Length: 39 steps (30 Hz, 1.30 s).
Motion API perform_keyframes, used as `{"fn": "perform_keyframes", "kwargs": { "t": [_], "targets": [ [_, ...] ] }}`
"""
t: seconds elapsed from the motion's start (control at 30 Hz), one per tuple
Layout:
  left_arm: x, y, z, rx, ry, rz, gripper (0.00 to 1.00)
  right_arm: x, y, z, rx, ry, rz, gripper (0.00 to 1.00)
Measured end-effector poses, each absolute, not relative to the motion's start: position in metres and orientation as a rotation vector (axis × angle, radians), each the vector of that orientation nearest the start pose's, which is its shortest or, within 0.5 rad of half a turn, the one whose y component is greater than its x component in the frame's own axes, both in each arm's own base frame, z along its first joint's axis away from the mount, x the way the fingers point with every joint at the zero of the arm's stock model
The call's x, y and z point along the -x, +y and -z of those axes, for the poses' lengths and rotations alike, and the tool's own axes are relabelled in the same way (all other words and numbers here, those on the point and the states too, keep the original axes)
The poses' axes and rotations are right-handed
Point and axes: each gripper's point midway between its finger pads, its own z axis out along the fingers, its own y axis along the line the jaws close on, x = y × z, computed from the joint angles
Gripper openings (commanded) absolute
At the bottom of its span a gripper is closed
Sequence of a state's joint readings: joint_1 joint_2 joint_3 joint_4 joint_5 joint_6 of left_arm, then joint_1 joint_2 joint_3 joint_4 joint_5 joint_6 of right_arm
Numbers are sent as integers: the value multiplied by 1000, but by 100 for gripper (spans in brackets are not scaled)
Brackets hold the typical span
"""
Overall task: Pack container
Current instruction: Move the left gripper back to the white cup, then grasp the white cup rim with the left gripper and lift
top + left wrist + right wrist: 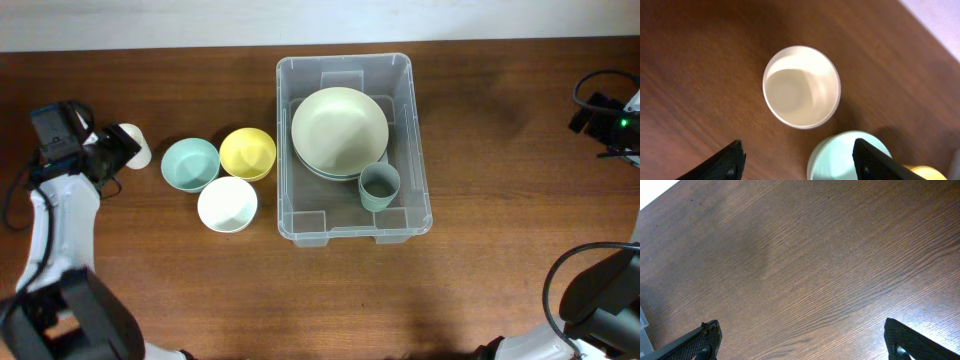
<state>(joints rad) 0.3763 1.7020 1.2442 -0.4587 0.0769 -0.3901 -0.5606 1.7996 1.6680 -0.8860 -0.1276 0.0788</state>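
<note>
The clear plastic container (420, 180) sits at the table's middle. It holds stacked pale green plates (340, 130) and a grey-green cup (379, 187). Left of it stand a mint bowl (190, 164), a yellow bowl (247, 153) and a white bowl (227, 204). A white cup (138, 146) stands at the far left; in the left wrist view (801, 86) it is upright and empty. My left gripper (799, 161) is open just beside the white cup, above the table. My right gripper (802, 340) is open and empty over bare wood at the far right.
The mint bowl's rim (840, 155) shows between the left fingers in the left wrist view. The table's far edge runs along the top of the overhead view. A corner of the container (643, 330) shows at the left edge of the right wrist view.
</note>
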Motion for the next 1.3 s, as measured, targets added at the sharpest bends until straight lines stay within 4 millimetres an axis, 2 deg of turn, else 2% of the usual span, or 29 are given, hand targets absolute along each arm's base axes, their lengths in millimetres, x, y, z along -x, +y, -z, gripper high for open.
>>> {"fn": "perform_keyframes", "kwargs": {
  "t": [0.13,0.3,0.43,0.47,0.53,0.57,0.6,0.67,0.7,0.77,0.9,0.97,1.1,1.2,1.23,1.27,1.3],
  "targets": [
    [-432,162,-81,1014,2340,128,75,-400,-226,-190,-765,2459,14,99],
    [-436,174,-68,1065,2314,119,75,-400,-226,-190,-765,2459,15,99],
    [-436,177,-48,1087,2337,97,74,-401,-226,-190,-765,2459,15,99],
    [-436,177,-44,1091,2341,95,70,-400,-226,-190,-765,2459,15,99],
    [-436,178,-33,1106,2354,93,42,-401,-226,-190,-765,2459,15,99],
    [-435,179,-29,1117,2358,93,34,-401,-226,-190,-765,2458,15,99],
    [-434,179,-27,1121,2361,93,21,-400,-226,-190,-765,2459,15,99],
    [-434,181,-26,1127,2356,93,12,-400,-226,-190,-765,2459,15,99],
    [-436,183,-28,1128,2349,94,1,-400,-226,-190,-765,2459,15,99],
    [-439,183,-31,1124,2342,107,1,-401,-226,-190,-765,2459,15,99],
    [-448,180,-48,1111,2340,191,1,-401,-226,-190,-766,2459,14,99],
    [-454,174,-63,1093,2343,266,1,-400,-226,-190,-764,2459,15,99],
    [-469,152,-121,935,2279,431,1,-401,-226,-190,-765,2459,15,99],
    [-474,116,-176,698,2233,549,1,-401,-226,-190,-765,2459,15,99],
    [-474,97,-192,602,2230,584,1,-401,-226,-190,-765,2459,15,99],
    [-473,67,-211,479,2228,626,1,-401,-226,-190,-764,2459,15,99],
    [-472,46,-220,395,2233,651,1,-401,-226,-190,-765,2459,15,99]
  ]
}}
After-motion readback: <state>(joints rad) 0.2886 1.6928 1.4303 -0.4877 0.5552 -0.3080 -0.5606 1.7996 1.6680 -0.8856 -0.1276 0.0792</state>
